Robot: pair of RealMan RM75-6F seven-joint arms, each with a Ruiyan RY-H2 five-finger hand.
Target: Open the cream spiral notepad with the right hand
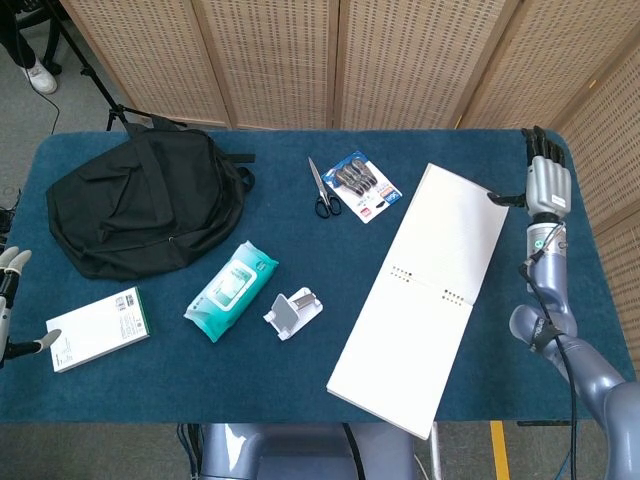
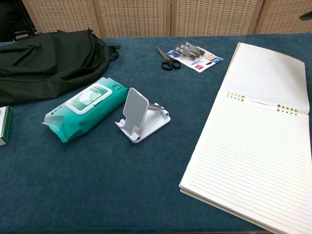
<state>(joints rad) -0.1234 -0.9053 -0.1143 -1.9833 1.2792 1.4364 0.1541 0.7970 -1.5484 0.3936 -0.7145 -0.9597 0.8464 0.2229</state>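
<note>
The notepad (image 1: 425,295) is lying open and flat on the worktop (image 1: 300,390), at 4 o'clock from the scissors (image 1: 322,190). The right hand (image 1: 546,185) is hovering at its 2 o'clock corner, fingers (image 1: 540,150) straight, holding nothing. The left hand (image 1: 10,300) is showing its fingers apart, empty.

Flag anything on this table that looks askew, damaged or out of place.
Nothing looks damaged or spilled. The cream spiral notepad lies open and flat, set at a slant, its near corner past the table's front edge. The right hand is at its far corner. The phone stand sits upright.
</note>
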